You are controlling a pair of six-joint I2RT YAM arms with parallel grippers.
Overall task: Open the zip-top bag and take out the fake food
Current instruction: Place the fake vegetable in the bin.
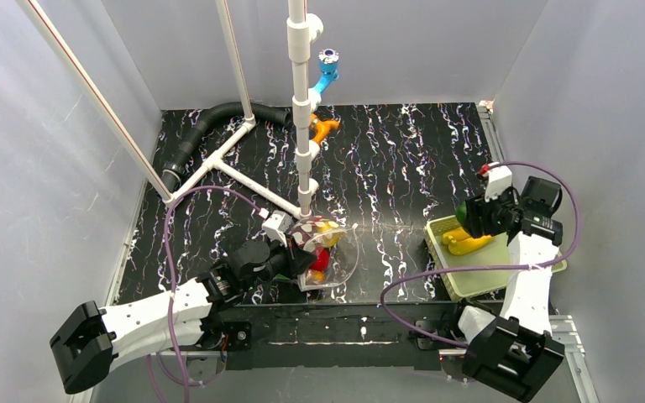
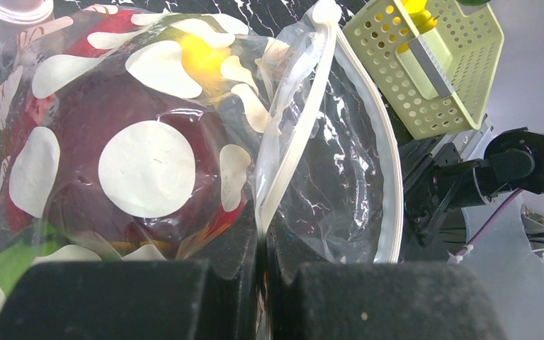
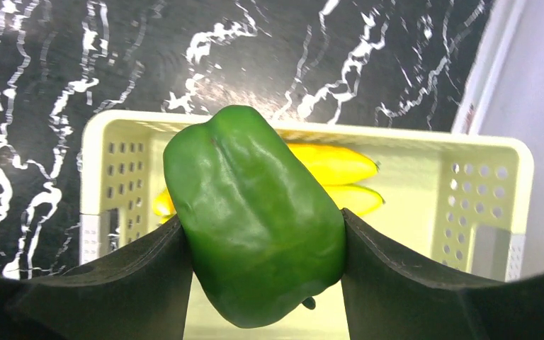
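over on the left, the left gripper (image 2: 262,263) is pressed together on one lip of the zip-top bag (image 2: 149,142), pinching the pale zip strip (image 2: 304,134) right at the fingertips. the bag sits near the middle of the dark marbled table (image 1: 403,159), just in front of that gripper. its mouth looks parted, the other lip bowing away to the right. a dark red piece (image 2: 78,120) and a yellow piece (image 2: 198,57) are inside, with a bit of green and orange low down, so the emptying is only partly done, i'd say.

moving right, the right gripper (image 3: 262,234) has its fingers spread wide around a green bell pepper (image 3: 248,184), clamped on both flanks. it hangs just above the pale yellow-green basket (image 3: 432,138), where two yellow bananas (image 3: 340,166) lie.

the step in hand looks like setting the pepper down. to do it well, i'd bring it low into the basket before letting go. the glossy shell would likely bounce or roll off the bananas if dropped from height. aim for the bare floor in front of them. open the fingers fully and lift straight up, clear of the rim. meanwhile the left pinch ought to hold firm, so the mouth is gaping for the next reach.
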